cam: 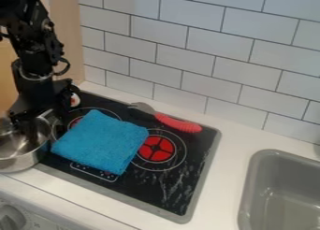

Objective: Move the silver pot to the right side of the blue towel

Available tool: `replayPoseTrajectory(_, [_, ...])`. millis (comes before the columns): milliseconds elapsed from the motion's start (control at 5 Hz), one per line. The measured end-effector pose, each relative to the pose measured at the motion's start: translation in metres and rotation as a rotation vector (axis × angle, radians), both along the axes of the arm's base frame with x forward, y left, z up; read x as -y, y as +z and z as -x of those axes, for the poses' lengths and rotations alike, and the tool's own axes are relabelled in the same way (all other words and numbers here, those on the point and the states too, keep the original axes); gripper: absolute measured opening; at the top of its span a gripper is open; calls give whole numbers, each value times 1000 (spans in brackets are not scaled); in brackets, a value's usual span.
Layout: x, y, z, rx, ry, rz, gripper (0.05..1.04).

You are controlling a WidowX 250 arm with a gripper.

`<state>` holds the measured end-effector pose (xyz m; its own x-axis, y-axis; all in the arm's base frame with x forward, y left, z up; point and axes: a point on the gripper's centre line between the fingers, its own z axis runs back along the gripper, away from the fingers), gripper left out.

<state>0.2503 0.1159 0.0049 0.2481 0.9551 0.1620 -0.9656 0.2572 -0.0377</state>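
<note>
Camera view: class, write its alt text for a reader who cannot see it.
A black gripper hangs at a silver pot on the left, beside a blue towel lying on a black stove. A red-handled utensil lies beyond the towel, and a grey sink is at right.

Arm (31, 44) is black, blocky jointed segments. Above the black claw (26, 120): dark cable loop (67, 67), thin pale curved band (33, 78).

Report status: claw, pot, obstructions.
Claw down at the silver pot's rim. Silver pot upright, left of the blue towel, not yet moved across. Towel lies in the direct path; red-handled utensil at the stovetop's back, probably avoidable.
</note>
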Motion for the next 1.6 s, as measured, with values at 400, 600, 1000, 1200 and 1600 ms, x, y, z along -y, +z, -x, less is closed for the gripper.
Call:
replayPoseTrajectory(400, [-1, -1, -1, 0, -1, -25, 346])
replayPoseTrajectory(600, [-1, -1, -4, 14, 7, -20, 158])
replayPoseTrajectory(1000, [-1, 2, -2, 18, -9, -31, 88])
replayPoseTrajectory(1200, [-1, 12, 8, 17, 3, -51, 75])
replayPoseTrajectory(1600, [9, 33, 10, 11, -18, -79, 64])
